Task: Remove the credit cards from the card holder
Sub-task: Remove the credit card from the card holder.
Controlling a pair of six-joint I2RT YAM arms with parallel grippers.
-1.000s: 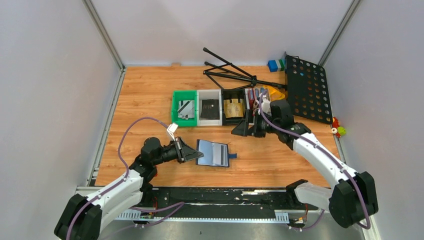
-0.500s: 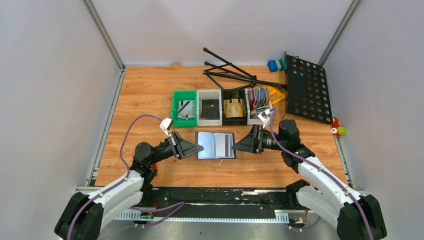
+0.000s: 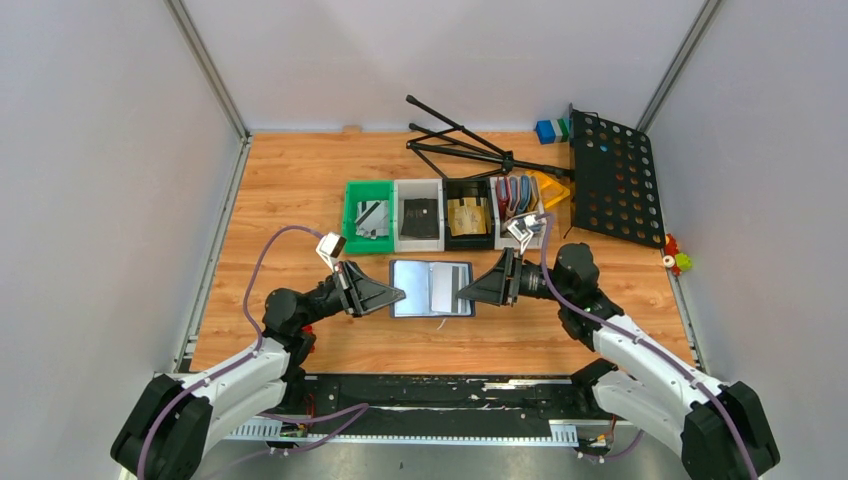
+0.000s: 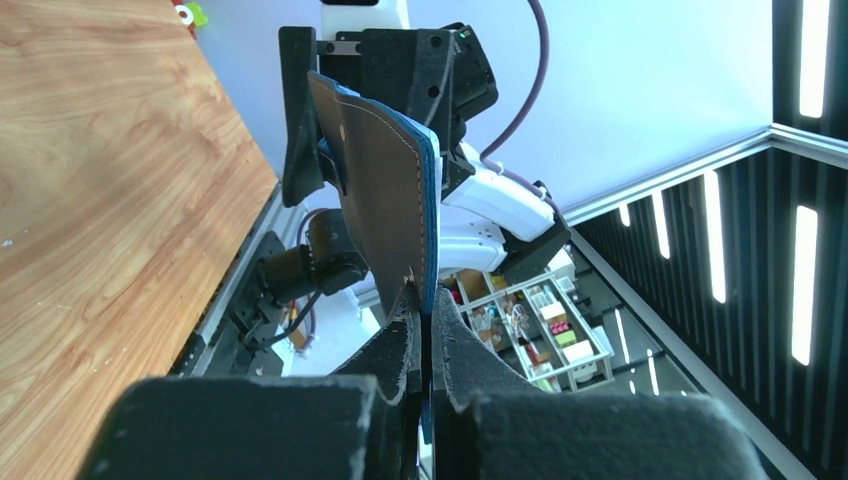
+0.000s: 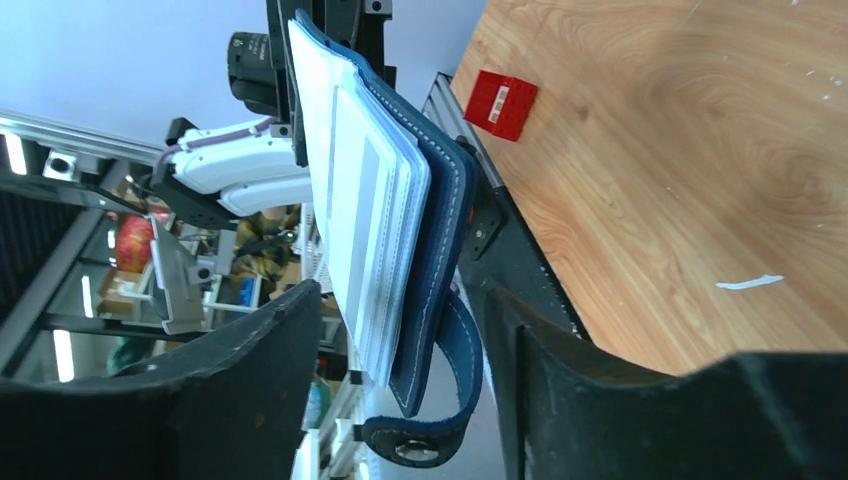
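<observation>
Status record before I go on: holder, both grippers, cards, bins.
holder: open, pale inside up, held between the two arms
left gripper: shut on the holder's left edge
right gripper: open, one finger on each side of the holder's right edge, gaps showing
card: a pale striped one sits in the holder's right half
bins: behind the holder, three with a card inside

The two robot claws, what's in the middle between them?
The open blue card holder, seen from the top camera. The left gripper pinches one edge; the right gripper straddles the other, jaws open.
</observation>
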